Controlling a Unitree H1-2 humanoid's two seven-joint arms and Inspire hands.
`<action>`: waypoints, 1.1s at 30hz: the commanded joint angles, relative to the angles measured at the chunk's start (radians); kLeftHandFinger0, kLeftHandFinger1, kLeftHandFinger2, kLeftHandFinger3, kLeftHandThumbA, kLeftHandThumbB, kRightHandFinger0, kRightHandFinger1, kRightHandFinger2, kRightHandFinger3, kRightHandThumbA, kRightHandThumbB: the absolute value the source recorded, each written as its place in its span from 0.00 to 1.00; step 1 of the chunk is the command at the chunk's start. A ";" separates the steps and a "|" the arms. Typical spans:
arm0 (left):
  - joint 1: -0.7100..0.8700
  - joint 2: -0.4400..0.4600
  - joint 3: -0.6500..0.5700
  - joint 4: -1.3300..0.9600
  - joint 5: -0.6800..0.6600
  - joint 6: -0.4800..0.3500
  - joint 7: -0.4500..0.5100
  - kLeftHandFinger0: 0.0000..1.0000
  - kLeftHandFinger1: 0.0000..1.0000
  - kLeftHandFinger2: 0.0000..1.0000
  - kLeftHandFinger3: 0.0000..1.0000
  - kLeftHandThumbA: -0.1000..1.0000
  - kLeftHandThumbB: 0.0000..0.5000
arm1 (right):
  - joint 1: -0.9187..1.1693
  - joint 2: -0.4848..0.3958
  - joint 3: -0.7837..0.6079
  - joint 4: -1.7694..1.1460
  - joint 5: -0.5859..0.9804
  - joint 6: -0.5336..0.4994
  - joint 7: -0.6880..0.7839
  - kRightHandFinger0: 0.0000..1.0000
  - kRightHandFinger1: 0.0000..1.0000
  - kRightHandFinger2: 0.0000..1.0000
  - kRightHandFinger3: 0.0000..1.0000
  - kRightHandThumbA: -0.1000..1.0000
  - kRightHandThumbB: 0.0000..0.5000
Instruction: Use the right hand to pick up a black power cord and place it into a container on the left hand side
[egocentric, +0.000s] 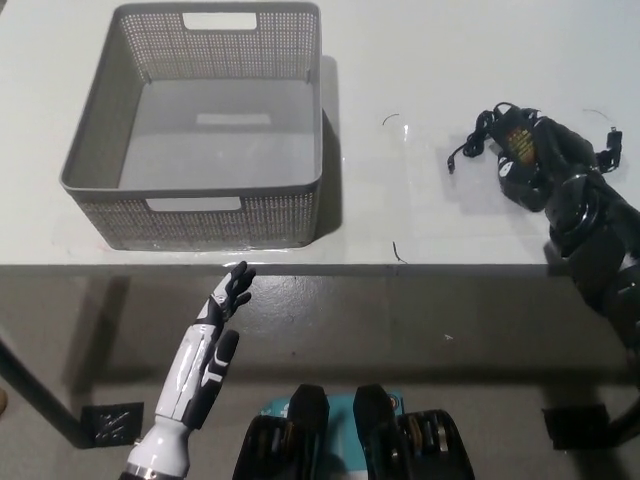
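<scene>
The black power cord (487, 133) with its brick-shaped adapter (517, 141) is at the right of the white table (420, 70). My black right hand (545, 170) is shut on the adapter. A loose cord end (455, 161) trails out to the left. The grey mesh container (190, 186) stands empty at the table's left. My white left hand (212, 345) rests below the table's front edge at lower left, open, fingers pointing up.
Small dark marks (398, 252) lie on the table between the container and the cord. A small black piece (611, 137) shows just right of my right hand. The table's front edge (400, 266) runs across the middle of the picture.
</scene>
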 joint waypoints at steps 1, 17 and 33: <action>-0.018 0.008 0.005 -0.017 0.004 -0.021 0.002 1.00 1.00 1.00 1.00 1.00 0.24 | -0.034 -0.007 -0.027 0.002 0.051 -0.075 -0.106 0.00 0.47 0.84 0.72 0.00 0.34; -0.019 0.010 0.003 -0.020 0.002 -0.014 -0.001 1.00 1.00 1.00 1.00 1.00 0.23 | -0.105 -0.025 -0.040 -0.271 0.030 -0.191 -0.275 0.00 0.39 0.78 0.90 0.00 0.35; -0.007 0.016 -0.001 -0.016 -0.001 -0.019 -0.008 1.00 1.00 1.00 1.00 1.00 0.25 | -0.179 -0.005 -0.062 -0.704 0.001 0.011 -0.124 0.00 0.37 0.76 0.88 0.00 0.29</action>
